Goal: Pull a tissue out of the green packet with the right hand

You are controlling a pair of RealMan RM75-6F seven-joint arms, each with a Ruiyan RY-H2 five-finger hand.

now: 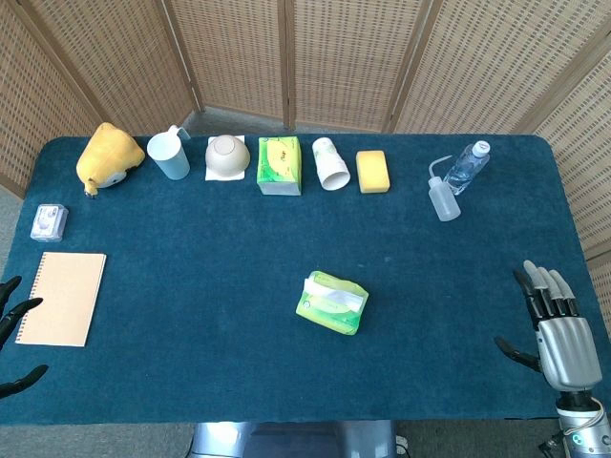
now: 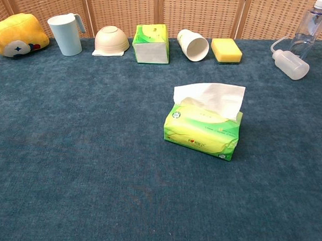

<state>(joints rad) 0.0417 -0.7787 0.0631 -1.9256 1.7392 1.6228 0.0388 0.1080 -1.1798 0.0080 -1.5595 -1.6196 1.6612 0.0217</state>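
Note:
The green tissue packet (image 1: pixel 332 302) lies near the middle of the blue table; in the chest view the green tissue packet (image 2: pixel 202 131) has a white tissue (image 2: pixel 210 97) standing up out of its top. My right hand (image 1: pixel 556 320) hovers at the table's front right corner, fingers spread, holding nothing, well to the right of the packet. Only the dark fingertips of my left hand (image 1: pixel 17 334) show at the left edge, apart and empty. Neither hand appears in the chest view.
Along the back stand a yellow plush toy (image 1: pixel 108 156), a light blue jug (image 1: pixel 170 154), an upturned bowl (image 1: pixel 227 156), a green tissue box (image 1: pixel 279 164), a tipped paper cup (image 1: pixel 331 163), a yellow sponge (image 1: pixel 372 172), a squeeze bottle (image 1: pixel 443 198) and a water bottle (image 1: pixel 467 166). A notebook (image 1: pixel 62 297) lies at the front left.

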